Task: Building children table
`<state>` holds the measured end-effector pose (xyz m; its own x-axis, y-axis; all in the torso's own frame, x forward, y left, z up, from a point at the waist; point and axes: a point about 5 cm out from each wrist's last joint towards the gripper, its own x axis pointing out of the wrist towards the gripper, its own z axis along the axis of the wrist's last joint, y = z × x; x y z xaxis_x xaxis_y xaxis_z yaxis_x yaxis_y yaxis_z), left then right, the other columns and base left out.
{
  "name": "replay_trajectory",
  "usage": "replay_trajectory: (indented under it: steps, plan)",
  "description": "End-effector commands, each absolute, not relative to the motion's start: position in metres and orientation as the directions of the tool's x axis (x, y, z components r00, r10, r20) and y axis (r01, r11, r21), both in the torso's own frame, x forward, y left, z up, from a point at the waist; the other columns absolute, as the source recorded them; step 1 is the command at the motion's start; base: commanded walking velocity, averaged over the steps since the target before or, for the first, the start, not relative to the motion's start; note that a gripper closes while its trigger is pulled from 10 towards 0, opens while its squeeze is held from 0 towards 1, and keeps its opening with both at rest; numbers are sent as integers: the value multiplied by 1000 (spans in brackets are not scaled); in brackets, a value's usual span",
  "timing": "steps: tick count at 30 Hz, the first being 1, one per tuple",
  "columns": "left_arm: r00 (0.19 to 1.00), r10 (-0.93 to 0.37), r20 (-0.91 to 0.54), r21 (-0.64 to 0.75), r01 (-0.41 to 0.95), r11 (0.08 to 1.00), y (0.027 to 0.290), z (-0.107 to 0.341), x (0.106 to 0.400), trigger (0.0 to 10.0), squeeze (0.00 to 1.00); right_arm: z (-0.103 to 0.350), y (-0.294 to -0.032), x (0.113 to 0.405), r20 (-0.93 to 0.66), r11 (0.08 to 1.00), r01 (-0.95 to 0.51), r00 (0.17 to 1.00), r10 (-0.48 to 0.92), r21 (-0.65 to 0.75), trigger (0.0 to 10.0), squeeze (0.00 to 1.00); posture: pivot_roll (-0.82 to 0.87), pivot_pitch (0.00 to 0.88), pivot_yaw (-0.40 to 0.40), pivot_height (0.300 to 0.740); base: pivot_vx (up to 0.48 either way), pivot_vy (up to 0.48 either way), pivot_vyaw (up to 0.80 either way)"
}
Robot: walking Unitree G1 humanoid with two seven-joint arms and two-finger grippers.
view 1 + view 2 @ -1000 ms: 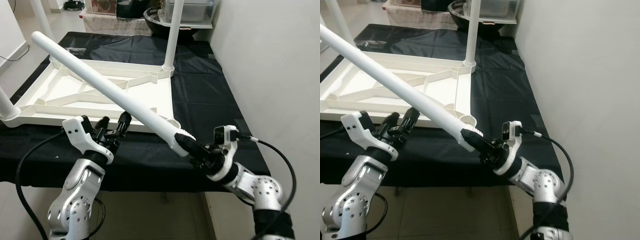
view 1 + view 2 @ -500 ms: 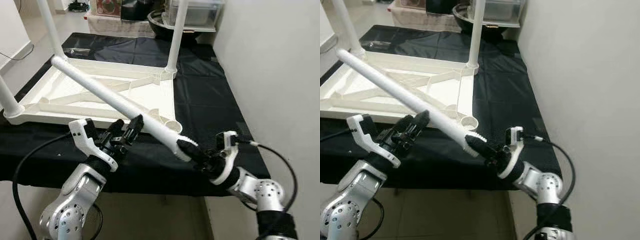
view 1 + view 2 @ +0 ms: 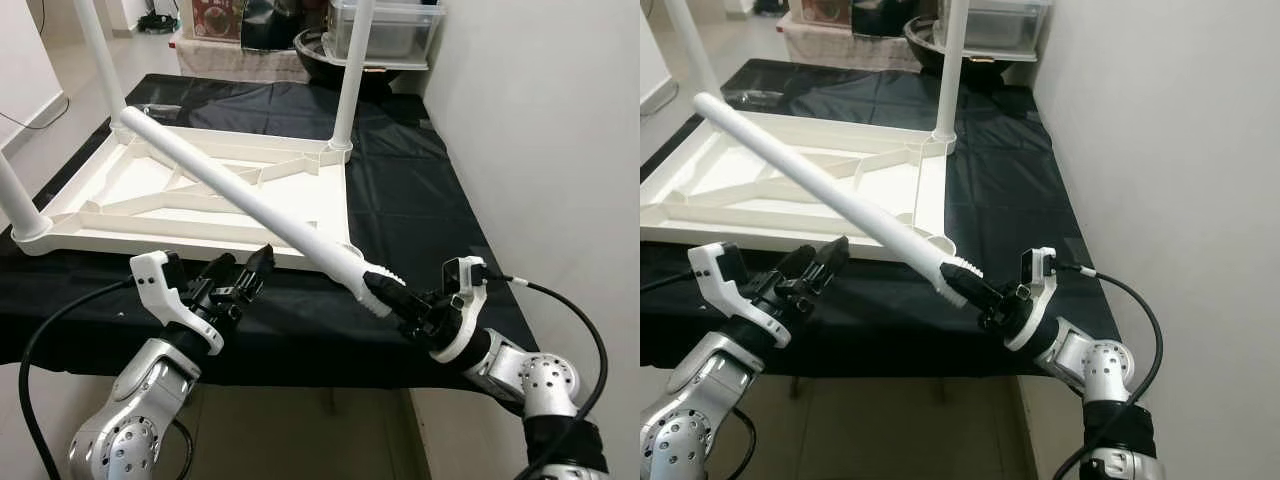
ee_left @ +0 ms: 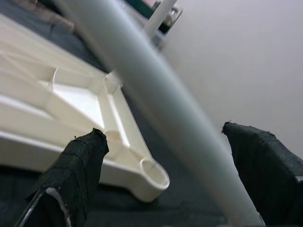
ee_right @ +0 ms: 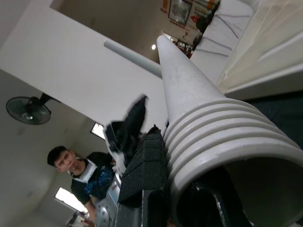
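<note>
Tabletop, white plastic, lies upside down on the black cloth, ribs up, its near edge set back from the cloth's front edge. Three legs stand in it already: one at the near left corner, one at the far left, one at the far right. Near right corner socket looks empty, open ring facing up. Left gripper hovers just in front of the tabletop's near edge, fingers spread wide; in the left wrist view the loose leg passes between them with no contact, so it holds nothing. Loose leg runs as a long slant from above the tabletop's far left part down toward the near right corner, threaded end lowest and over the cloth, past the socket. Right gripper pinches that threaded end, fingers closed into or around the ribbed tip. A person is in the right wrist view, behind the leg. Step in hand, as I judge it: fitting the fourth leg. Next move likely calls for tipping the leg upright, bringing the threaded end back over the empty corner socket, lining it up and twisting or pressing in; left gripper could close on the shaft to steady it. Regrasp probably needed, since the right gripper covers the end that must enter.
</note>
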<state>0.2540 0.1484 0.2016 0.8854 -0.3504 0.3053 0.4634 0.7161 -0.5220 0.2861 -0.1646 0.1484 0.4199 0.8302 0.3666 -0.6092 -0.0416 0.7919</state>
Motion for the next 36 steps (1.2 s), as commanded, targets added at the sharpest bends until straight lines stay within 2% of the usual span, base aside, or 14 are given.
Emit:
replay_trajectory:
  steps: [1, 5, 14, 19, 29, 31, 34, 36]
  plan:
    - [863, -372, 341, -526, 503, 685, 146, 207, 252, 10000, 0, 150, -165, 283, 376, -54, -622, 401, 836, 781, 0, 0, 103, 91, -85, 740, 0, 0, 0]
    - [842, -395, 368, -517, 538, 666, 142, 214, 252, 10000, 0, 150, -164, 282, 387, -67, -622, 395, 833, 780, 0, 0, 104, 94, -84, 740, 0, 0, 0]
    - [846, -378, 376, -520, 530, 670, 148, 217, 254, 10000, 0, 148, -168, 274, 392, -95, -621, 363, 845, 778, 0, 0, 104, 100, -92, 740, 0, 0, 0]
    - [840, -378, 390, -552, 542, 634, 149, 217, 252, 10000, 0, 149, -170, 269, 413, -115, -628, 352, 840, 769, 0, 0, 103, 101, -89, 740, 0, 0, 0]
    - [835, -368, 410, -563, 549, 618, 153, 221, 253, 10000, 0, 149, -173, 264, 431, -136, -637, 335, 838, 759, 0, 0, 102, 103, -91, 740, 0, 0, 0]
    - [832, -359, 424, -571, 553, 607, 155, 224, 253, 10000, 0, 148, -172, 261, 428, -140, -637, 324, 844, 758, 0, 0, 102, 103, -90, 740, 0, 0, 0]
    - [818, -275, 506, -647, 570, 506, 172, 235, 254, 10000, 0, 147, -170, 255, 424, -151, -635, 302, 854, 757, 0, 0, 103, 103, -90, 740, 0, 0, 0]
    - [818, -274, 505, -644, 569, 512, 177, 234, 254, 10000, 0, 147, -170, 253, 429, -158, -638, 296, 853, 754, 0, 0, 103, 102, -90, 740, 0, 0, 0]
